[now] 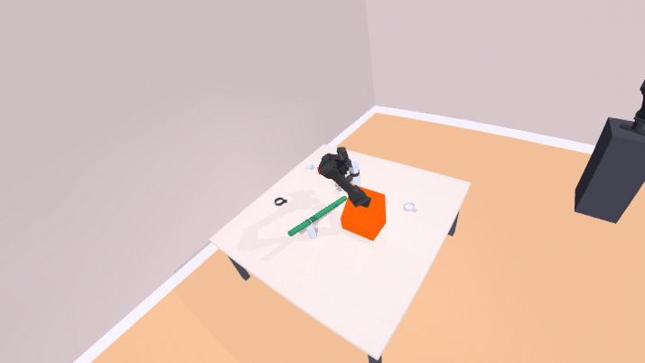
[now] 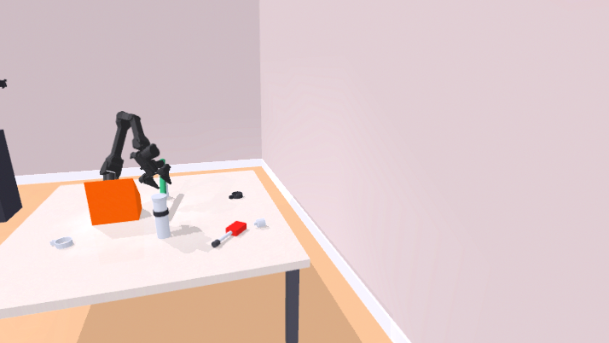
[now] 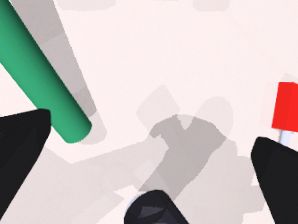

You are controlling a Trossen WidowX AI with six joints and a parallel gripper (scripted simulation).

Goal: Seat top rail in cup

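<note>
The top view looks down from far, high above the counter [image 1: 370, 289]; the exterior view sits lower, seemingly beyond the tool [image 2: 156, 177]; the wrist view hangs close under it. All share the counter.

On the bench [image 2: 239, 264] you have one green rail [image 1: 317, 217], two white posts [image 2: 161, 215] [image 1: 312, 232], one orange block [image 2: 112, 200], one red-handled tool [image 2: 230, 232], one black ring [image 2: 235, 195], one white ring [image 2: 62, 242], and one small white cap [image 2: 260, 223].

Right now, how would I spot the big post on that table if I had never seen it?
Start at the orange block that the black arm stands on. Just beside it, towards the near table edge, a pale grey post stands upright. A black band rings it high up, which the loose rings and the red-handled tool lack.
</note>
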